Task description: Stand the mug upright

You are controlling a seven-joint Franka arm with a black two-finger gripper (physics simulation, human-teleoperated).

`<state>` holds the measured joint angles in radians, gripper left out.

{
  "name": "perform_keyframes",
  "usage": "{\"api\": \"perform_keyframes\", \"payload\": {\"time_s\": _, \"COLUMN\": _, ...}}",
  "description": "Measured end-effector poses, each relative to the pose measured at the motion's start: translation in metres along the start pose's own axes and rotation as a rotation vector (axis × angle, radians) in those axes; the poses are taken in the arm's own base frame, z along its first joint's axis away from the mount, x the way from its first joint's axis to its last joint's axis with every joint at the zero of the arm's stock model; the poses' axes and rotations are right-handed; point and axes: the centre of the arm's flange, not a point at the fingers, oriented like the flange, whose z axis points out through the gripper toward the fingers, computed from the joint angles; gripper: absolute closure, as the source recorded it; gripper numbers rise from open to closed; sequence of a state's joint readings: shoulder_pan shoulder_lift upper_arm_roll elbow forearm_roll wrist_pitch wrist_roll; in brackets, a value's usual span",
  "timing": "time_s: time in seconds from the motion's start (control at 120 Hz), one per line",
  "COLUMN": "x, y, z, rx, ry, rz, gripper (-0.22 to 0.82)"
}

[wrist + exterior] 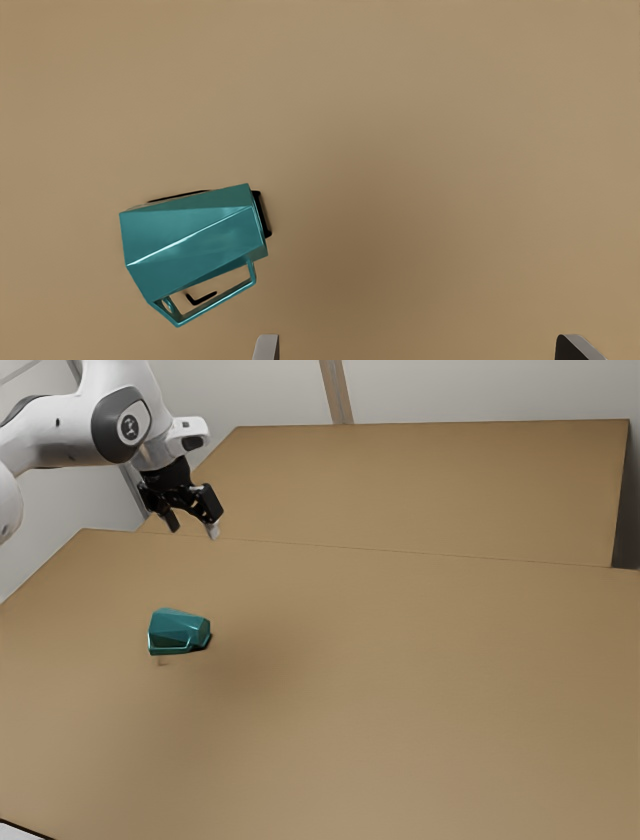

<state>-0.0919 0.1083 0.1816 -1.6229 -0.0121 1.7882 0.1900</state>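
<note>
Mug (195, 240) on its side on the desk (400, 690), my fingers (267, 348) spread, empty; grasp, righting and release all left to do

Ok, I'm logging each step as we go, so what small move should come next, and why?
I'd probably shift the open gripper sideways, at its present height, until it is over the teal mug. The mug lies on its side, off toward one finger rather than centered between both, so descending now would likely miss.
</note>
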Motion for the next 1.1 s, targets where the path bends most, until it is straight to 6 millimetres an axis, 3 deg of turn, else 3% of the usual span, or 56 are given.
{"api": "perform_keyframes", "payload": {"time_s": 0.267, "x": -0.017, "y": -0.023, "z": 0.022, "rx": -0.011, "ry": -0.023, "rz": -0.056, "gripper": 0.0}}
{"api": "perform_keyframes", "payload": {"time_s": 0.475, "x": -0.076, "y": -0.047, "z": 0.064, "rx": -0.07, "ry": 0.028, "rz": -0.102, "gripper": 0.0}}
{"api": "perform_keyframes", "payload": {"time_s": 0.592, "x": -0.112, "y": -0.063, "z": 0.073, "rx": -0.12, "ry": 0.121, "rz": -0.124, "gripper": 0.0}}
{"api": "perform_keyframes", "payload": {"time_s": 0.892, "x": -0.174, "y": -0.117, "z": 0.108, "rx": -0.263, "ry": 0.277, "rz": -0.183, "gripper": 0.0}}
{"api": "perform_keyframes", "payload": {"time_s": 1.1, "x": -0.203, "y": -0.151, "z": 0.134, "rx": -0.275, "ry": 0.338, "rz": -0.142, "gripper": 0.0}}
